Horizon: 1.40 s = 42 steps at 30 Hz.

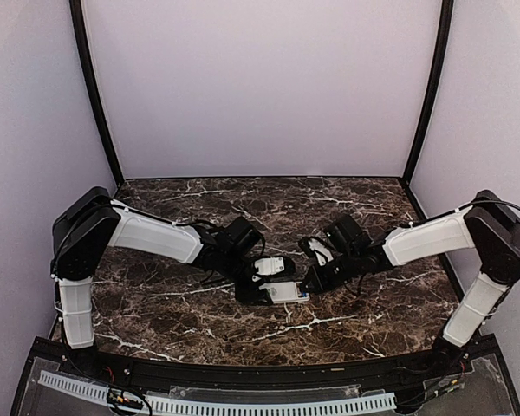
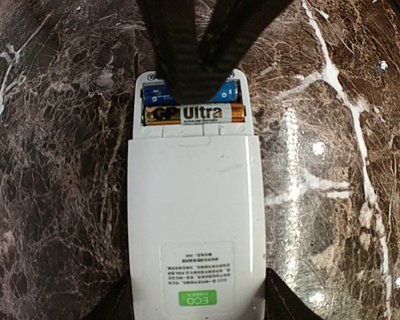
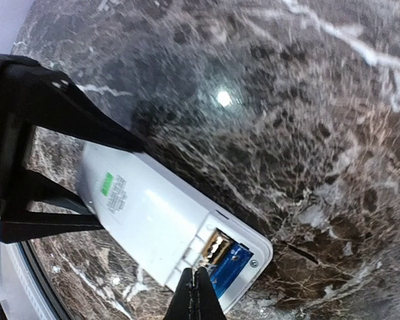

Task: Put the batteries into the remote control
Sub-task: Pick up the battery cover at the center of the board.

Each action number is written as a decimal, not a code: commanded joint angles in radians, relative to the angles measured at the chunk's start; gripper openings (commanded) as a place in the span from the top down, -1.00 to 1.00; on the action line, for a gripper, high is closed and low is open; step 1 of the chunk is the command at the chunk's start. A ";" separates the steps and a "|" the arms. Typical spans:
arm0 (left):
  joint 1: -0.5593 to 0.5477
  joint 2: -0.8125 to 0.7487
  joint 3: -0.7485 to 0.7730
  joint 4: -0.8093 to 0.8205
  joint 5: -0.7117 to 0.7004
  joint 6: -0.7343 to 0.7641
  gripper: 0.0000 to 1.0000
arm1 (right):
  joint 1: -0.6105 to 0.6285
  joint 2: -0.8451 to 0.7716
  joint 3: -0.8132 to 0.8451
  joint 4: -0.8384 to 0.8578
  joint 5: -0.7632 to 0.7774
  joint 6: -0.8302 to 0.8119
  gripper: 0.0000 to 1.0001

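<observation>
1. Right gripper parts sit closest to the lens in the left wrist view. The left gripper's two black fingers (image 2: 120, 303) show at the lower corners of the frame, one against each long side of the remote control (image 2: 197, 213), clamping it across its width.
2. Seen from above, the left arm (image 1: 152, 236) reaches in from the left edge over the marble table (image 1: 199, 195). The remote control lies just below the centre of that frame, between the two grippers.
3. It lies flat with its back up, a green sticker (image 2: 197, 298) near the clamped end and an open battery bay (image 2: 193, 130) at the other end.
4. Two batteries lie side by side in the bay. The gold-and-black battery (image 2: 193, 113) is nearer the sticker, and the blue battery (image 2: 230, 90) lies beyond it, partly hidden.
5. The right gripper (image 3: 199, 293) has its jaws fully together and holds nothing. In the right wrist view its joined tips rise from the bottom centre to meet the bay where the two batteries adjoin. In the left wrist view they come down from the top edge over the blue battery.
6. The right arm (image 1: 429, 236) reaches in from the right edge of the overhead frame.
</observation>
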 commanded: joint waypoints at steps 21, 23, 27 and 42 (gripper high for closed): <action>0.005 0.051 0.038 -0.097 -0.007 -0.011 -0.22 | -0.099 -0.101 0.227 -0.493 0.408 0.003 0.40; 0.005 0.042 0.044 -0.099 -0.003 -0.015 -0.39 | -0.139 -0.045 0.279 -0.599 0.486 -0.011 0.31; 0.004 -0.001 0.045 -0.098 -0.006 -0.016 -0.92 | -0.154 0.057 0.346 -0.710 0.571 -0.026 0.23; 0.005 -0.207 0.064 -0.081 0.020 -0.050 -0.98 | -0.173 0.213 0.372 -0.710 0.472 -0.109 0.46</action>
